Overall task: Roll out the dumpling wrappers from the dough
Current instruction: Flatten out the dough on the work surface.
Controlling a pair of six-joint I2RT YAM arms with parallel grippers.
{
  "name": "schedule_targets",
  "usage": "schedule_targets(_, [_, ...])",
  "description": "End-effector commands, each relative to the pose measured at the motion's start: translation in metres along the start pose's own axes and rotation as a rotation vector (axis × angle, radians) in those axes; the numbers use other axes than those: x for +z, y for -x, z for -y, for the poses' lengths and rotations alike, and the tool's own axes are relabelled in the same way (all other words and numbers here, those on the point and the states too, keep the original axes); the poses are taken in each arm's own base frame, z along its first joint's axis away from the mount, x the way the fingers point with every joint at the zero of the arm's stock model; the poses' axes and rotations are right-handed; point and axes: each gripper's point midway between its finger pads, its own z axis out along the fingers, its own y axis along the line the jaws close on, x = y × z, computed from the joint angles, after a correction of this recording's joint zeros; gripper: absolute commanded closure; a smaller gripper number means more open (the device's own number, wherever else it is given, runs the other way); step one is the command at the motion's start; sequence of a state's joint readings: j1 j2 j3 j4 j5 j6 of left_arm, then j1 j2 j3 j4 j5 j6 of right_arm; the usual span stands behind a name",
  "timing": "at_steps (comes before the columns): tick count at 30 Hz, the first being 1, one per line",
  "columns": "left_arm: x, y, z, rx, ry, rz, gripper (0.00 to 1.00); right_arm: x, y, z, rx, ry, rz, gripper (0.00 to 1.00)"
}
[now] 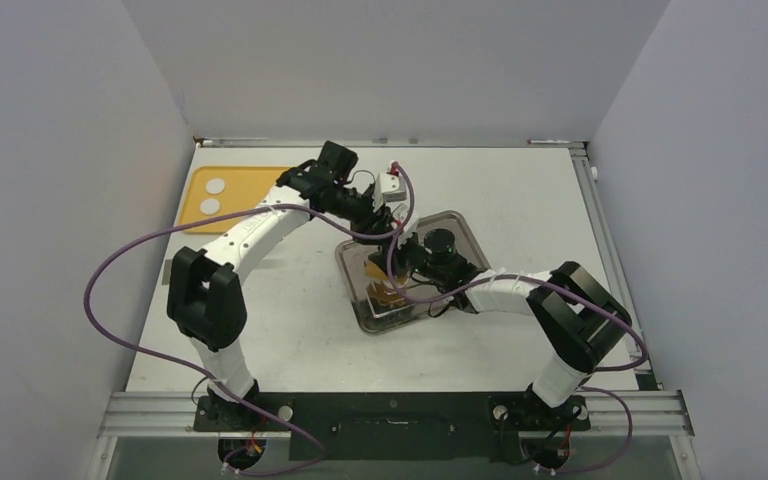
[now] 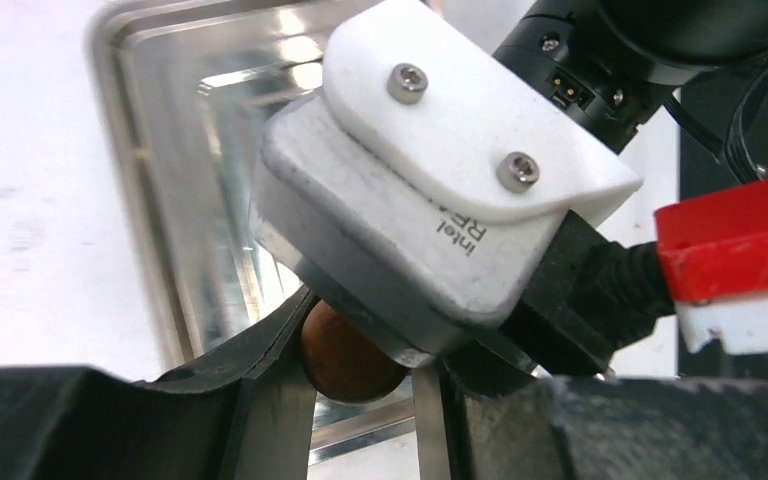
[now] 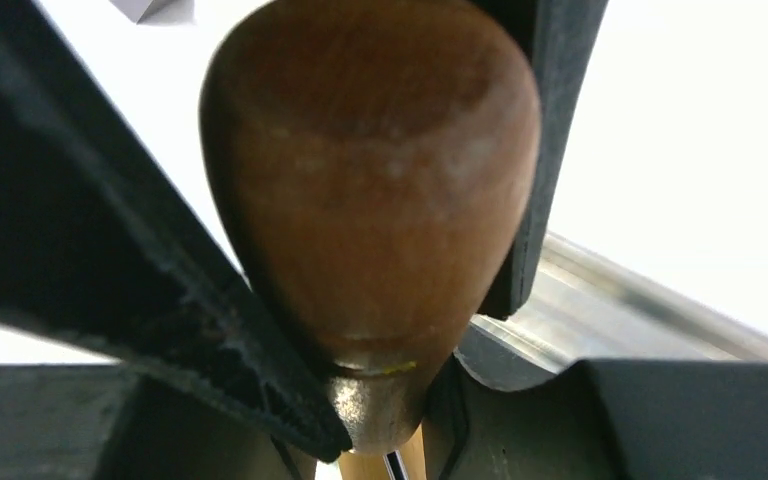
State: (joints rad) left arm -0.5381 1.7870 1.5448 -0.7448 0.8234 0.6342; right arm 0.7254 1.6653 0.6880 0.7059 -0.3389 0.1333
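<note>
My arms (image 1: pixel 260 232) hide what lies in the tray (image 1: pixel 463 235). The wooden handle (image 3: pixel 370 190) fills the right wrist view, its top cut off.

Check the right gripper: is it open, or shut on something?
Right gripper shut on a brown wooden handle; both fingers press its sides in the wrist view.

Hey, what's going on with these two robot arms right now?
Both arms meet over the metal tray. The left claw and the right claw each grip one end of what looks like a wooden rolling pin. Two small white flattened wrappers sit on the yellow mat at the far left.
</note>
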Motion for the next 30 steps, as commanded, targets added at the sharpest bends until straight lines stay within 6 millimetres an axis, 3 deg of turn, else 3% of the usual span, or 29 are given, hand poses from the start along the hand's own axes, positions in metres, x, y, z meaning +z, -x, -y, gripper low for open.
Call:
schedule_targets(1, [-0.015,0.036,0.004,0.053,0.023,0.011,1.0,0.01,0.065,0.043,-0.087,-0.119,0.116,0.92])
schedule_targets(5, [-0.001,0.033,-0.018,0.051,0.05,0.018,1.0,0.02,0.042,0.061,-0.095,-0.139,0.084,0.92])
schedule_targets(9, [0.016,0.008,-0.026,0.027,0.034,-0.016,1.0,0.016,-0.011,0.063,-0.073,-0.142,-0.007,0.92])
schedule_targets(13, [0.029,-0.029,-0.016,-0.02,-0.007,-0.071,1.0,-0.005,-0.06,0.058,-0.029,-0.166,-0.101,0.92])
schedule_targets(17, [0.035,-0.059,-0.001,-0.073,-0.043,-0.128,1.0,-0.019,-0.101,0.039,0.038,-0.139,-0.174,0.92])
schedule_targets(25, [0.034,-0.093,0.021,-0.15,-0.075,-0.187,1.0,-0.03,-0.147,0.009,0.153,-0.123,-0.253,0.92])
schedule_targets(30, [0.036,-0.109,0.032,-0.183,-0.094,-0.201,1.0,-0.037,-0.16,-0.003,0.19,-0.115,-0.27,0.92])
